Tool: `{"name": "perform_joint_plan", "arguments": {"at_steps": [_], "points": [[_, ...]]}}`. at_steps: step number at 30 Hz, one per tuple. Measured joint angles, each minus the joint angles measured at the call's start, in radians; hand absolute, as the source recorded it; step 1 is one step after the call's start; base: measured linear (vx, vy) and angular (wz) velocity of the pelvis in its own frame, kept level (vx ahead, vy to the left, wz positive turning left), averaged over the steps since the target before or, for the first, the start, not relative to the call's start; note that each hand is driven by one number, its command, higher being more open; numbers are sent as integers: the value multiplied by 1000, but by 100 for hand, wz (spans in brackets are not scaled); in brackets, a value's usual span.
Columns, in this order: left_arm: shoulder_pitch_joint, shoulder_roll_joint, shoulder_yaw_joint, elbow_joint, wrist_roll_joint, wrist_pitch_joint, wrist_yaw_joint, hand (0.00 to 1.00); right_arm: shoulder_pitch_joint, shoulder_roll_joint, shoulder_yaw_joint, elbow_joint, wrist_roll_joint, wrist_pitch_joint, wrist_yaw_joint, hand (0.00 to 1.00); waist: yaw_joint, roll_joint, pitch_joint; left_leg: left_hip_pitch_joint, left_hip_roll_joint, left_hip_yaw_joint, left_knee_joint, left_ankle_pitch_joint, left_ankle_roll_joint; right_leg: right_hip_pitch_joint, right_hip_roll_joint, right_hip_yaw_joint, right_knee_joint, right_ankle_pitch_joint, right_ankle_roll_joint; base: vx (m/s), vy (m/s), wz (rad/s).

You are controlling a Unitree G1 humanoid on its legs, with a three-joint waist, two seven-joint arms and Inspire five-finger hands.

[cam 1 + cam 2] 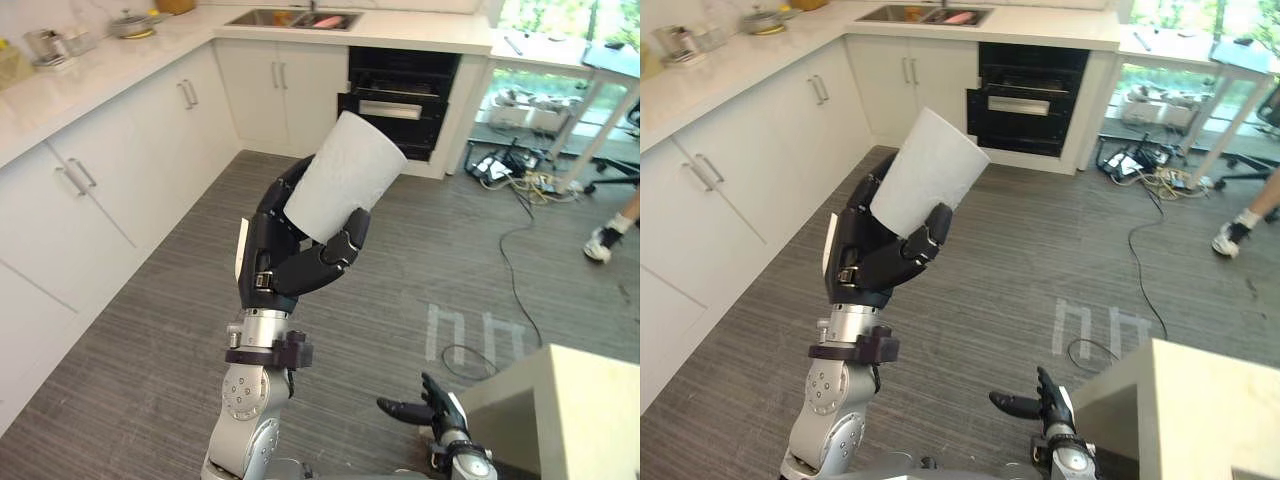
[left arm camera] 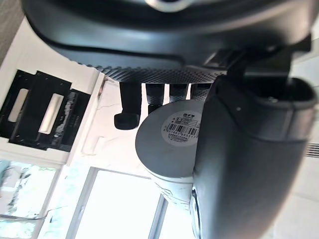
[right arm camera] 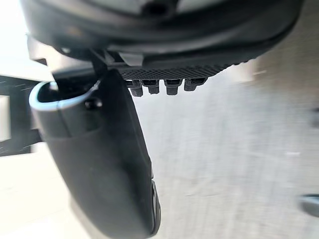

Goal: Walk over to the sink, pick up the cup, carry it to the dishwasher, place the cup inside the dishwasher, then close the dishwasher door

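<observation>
Mid-floor in the kitchen: we hold the white tapered cup [image 1: 345,175] in the left hand [image 1: 275,240], well apart from the black built-in dishwasher [image 1: 400,80].
Left fingers [image 1: 325,262] and thumb are curled round the cup's narrow lower half, with its base toward the palm. Its long axis tilts up and forward, mouth pointing toward the dishwasher's dark opening under the white worktop [image 1: 420,35], just right of the steel sink [image 1: 295,18]. The right hand [image 1: 425,408] hangs low over the grey plank floor [image 1: 400,270], fingers loosely spread, holding nothing. We judge the carry is on. The left arm is the one to reach in, and the cup's tilt will need matching to the opening before release.
</observation>
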Motion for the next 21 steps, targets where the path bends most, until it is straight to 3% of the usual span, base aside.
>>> {"name": "perform_joint_plan", "arguments": {"at_steps": [2,4,8,21], "points": [[-7,16,-11,1,-2,-9,0,0,-4,18,-1,35,4,-4,-6,100,3,-28,-20,15,-25,22,-67,20,20,8,-9,-2,-44,3,4,106,82,45],[-14,44,-9,43,-12,-23,2,0,-7,36,-1,94,5,-2,-4,100,10,-56,-29,22,-51,8,-122,50,19,20,-13,13,-96,25,8,92,55,26],[-13,53,-11,113,-21,3,1,0,3,41,0,176,3,11,-1,100,2,-55,-28,68,-76,2,-196,80,16,44,-16,53,-119,43,7,43,44,8],[39,77,-15,112,-20,4,-17,0,4,8,-2,218,-9,18,-7,100,-30,-56,-30,133,-76,54,-402,210,19,4,8,162,-163,89,-9,-55,-20,-15]]}}
